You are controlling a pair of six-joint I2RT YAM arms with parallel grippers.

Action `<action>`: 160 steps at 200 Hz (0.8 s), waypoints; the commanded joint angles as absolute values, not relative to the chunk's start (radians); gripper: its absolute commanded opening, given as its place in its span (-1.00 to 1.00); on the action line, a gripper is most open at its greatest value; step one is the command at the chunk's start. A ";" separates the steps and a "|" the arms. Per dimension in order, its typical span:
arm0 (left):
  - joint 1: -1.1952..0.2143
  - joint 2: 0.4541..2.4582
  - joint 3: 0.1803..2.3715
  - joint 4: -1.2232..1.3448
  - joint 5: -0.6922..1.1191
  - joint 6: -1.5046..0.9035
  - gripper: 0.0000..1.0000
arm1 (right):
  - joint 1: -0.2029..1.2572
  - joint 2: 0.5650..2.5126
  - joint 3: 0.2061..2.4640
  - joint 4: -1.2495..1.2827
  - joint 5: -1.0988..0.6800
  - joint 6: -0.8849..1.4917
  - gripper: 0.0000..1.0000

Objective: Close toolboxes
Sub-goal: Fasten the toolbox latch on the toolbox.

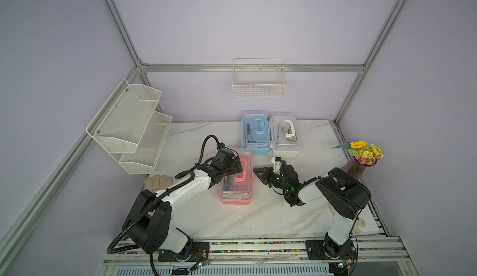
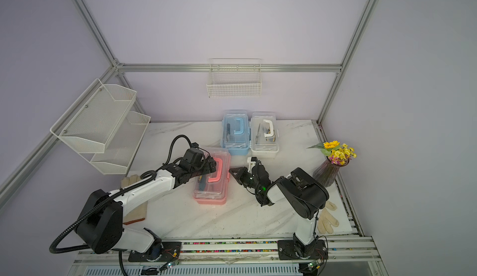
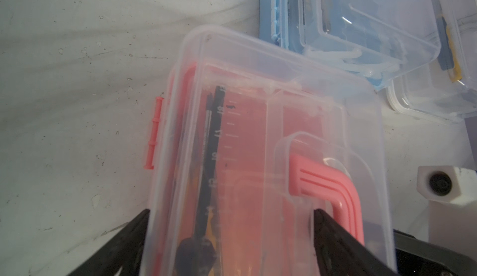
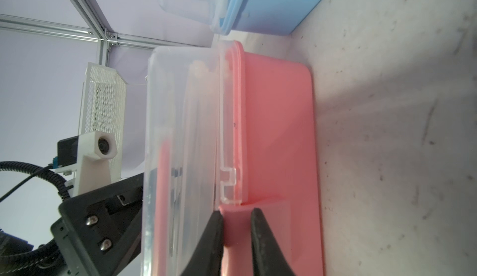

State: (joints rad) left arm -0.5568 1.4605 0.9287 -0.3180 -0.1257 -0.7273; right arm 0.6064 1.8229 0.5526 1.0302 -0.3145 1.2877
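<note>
The pink toolbox (image 1: 240, 192) sits in the middle of the table (image 1: 258, 218) in both top views. The blue toolbox (image 1: 255, 132) and the white toolbox (image 1: 285, 132) stand side by side above it in the frame, near the back wall.

The step in hand looks like latching the pink one. Its clear lid (image 3: 258, 81) lies down on the base. In the right wrist view the right gripper (image 4: 236, 211) has its jaws pinched on the pink latch (image 4: 273, 230) at the box's side, just below the lid's clear catch. The left gripper (image 3: 232, 211) is over the lid with its jaws spread wide and holding nothing. One finger is at the lid's outer edge and the other beside the pink handle (image 3: 322, 181). Whether those fingers actually press on the lid is hard to tell from these views.

To do this well, the left gripper should bear straight down on the lid, so that the rim seats evenly and the box cannot slide toward the left of the frame. The right gripper should swing the latch up along its hinge arc rather than pull it outward. It should then push the latch flat against the lid's catch until it snaps over. A light pinch is enough, since too firm a hold would stop the flap from rotating. The right jaws should let go only once the latch lies flush.
</note>
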 commanded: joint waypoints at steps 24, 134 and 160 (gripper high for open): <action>-0.645 1.541 0.919 -0.462 0.041 -0.760 0.77 | 0.662 1.844 0.597 1.039 -0.395 1.312 -0.74; -0.705 1.556 0.928 -0.416 -0.003 -0.859 0.64 | 0.752 1.802 0.584 0.939 -0.361 1.309 -0.77; -0.704 1.521 0.937 -0.430 -0.031 -0.856 0.70 | 0.740 1.748 0.602 0.868 -0.350 1.295 -0.76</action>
